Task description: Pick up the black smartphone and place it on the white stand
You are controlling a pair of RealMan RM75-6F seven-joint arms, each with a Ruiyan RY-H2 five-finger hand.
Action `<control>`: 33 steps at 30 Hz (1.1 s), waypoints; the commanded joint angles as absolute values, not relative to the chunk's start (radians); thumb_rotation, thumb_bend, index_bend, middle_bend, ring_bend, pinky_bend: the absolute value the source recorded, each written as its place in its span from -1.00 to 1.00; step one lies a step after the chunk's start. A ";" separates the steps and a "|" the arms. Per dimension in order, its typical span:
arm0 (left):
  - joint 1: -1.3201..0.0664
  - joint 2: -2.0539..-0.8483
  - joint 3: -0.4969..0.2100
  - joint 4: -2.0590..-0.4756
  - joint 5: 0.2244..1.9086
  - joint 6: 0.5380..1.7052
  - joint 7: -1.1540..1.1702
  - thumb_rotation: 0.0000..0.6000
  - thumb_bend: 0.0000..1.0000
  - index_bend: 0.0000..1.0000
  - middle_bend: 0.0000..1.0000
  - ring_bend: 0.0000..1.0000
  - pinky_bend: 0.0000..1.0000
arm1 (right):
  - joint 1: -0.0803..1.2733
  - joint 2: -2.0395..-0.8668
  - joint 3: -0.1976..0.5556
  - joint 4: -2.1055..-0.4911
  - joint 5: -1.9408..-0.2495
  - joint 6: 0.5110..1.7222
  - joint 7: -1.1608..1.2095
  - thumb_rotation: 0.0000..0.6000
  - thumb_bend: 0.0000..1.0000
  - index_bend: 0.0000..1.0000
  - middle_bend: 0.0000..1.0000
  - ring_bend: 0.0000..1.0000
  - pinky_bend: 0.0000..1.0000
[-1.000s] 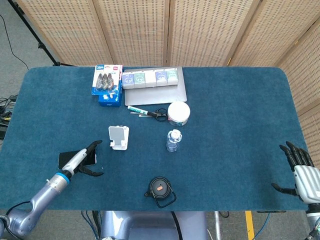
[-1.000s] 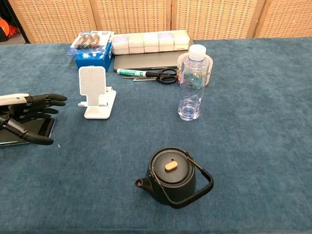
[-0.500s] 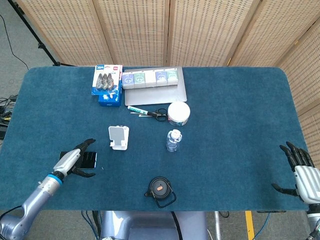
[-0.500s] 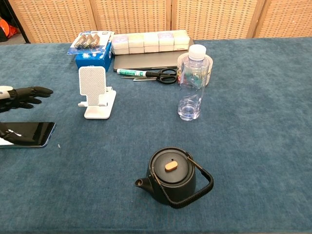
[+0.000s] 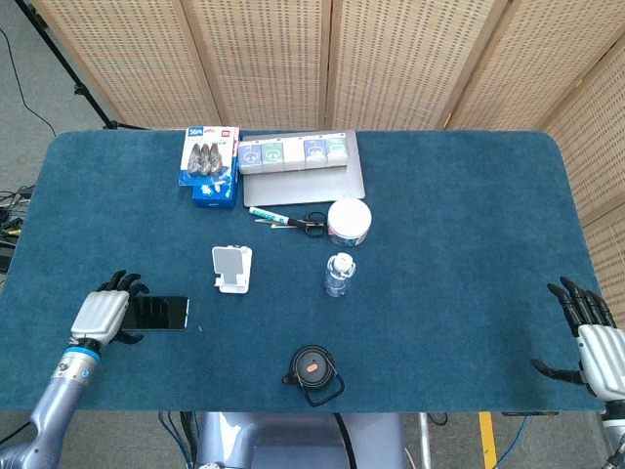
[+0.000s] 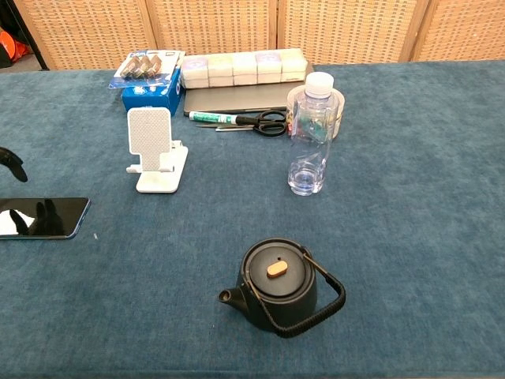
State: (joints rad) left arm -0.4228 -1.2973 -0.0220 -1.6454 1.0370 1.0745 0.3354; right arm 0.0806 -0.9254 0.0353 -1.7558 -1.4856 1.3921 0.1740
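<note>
The black smartphone (image 5: 163, 313) (image 6: 41, 217) lies flat on the blue table, screen up, near the left front. My left hand (image 5: 102, 314) hovers over the phone's left end with its fingers apart and nothing in them; in the chest view only one dark fingertip (image 6: 10, 163) shows at the left edge. The white stand (image 5: 231, 267) (image 6: 156, 151) sits upright, right of the phone and a little farther back, with nothing on it. My right hand (image 5: 592, 337) hovers above the table's right front edge, fingers spread and holding nothing.
A black teapot (image 5: 312, 371) (image 6: 278, 286) stands front centre. A clear bottle (image 5: 338, 274) (image 6: 309, 134) and a white jar (image 5: 349, 221) stand right of the stand. Scissors (image 6: 268, 120), a pen (image 6: 215, 118), a laptop (image 5: 305, 179) with small boxes and a blue box (image 5: 211, 166) lie at the back.
My left hand has drawn back to the left, off the phone's right part and almost out of the chest view. The phone lies uncovered in the same place. The right hand has not moved.
</note>
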 commanded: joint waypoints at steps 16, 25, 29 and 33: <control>-0.403 -1.380 -0.014 -1.520 1.108 1.076 0.291 1.00 -0.87 -0.42 -0.70 -0.87 -0.54 | 0.086 -0.927 0.032 -1.757 -1.485 1.379 0.174 1.00 -1.00 -1.00 -1.00 -1.00 -1.00; -0.420 -1.427 -0.040 -1.498 1.065 1.048 0.317 1.00 -0.88 -0.48 -0.77 -0.88 -0.54 | 0.088 -0.926 0.032 -1.755 -1.483 1.375 0.176 1.00 -1.00 -1.00 -1.00 -1.00 -1.00; -0.430 -1.452 -0.051 -1.490 1.044 1.037 0.335 1.00 -0.88 -0.48 -0.77 -0.88 -0.54 | 0.089 -0.927 0.032 -1.755 -1.482 1.373 0.177 1.00 -1.00 -1.00 -1.00 -1.00 -1.00; -0.433 -1.459 -0.052 -1.497 1.039 1.039 0.349 1.00 -0.88 -0.48 -0.77 -0.88 -0.54 | 0.090 -0.927 0.032 -1.754 -1.480 1.371 0.178 1.00 -1.00 -1.00 -1.00 -1.00 -1.00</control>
State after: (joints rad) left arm -0.4327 -1.4587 -0.0519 -1.4957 1.0394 1.0384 0.3476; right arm 0.0895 -0.9266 0.0325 -1.7542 -1.4797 1.3709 0.1782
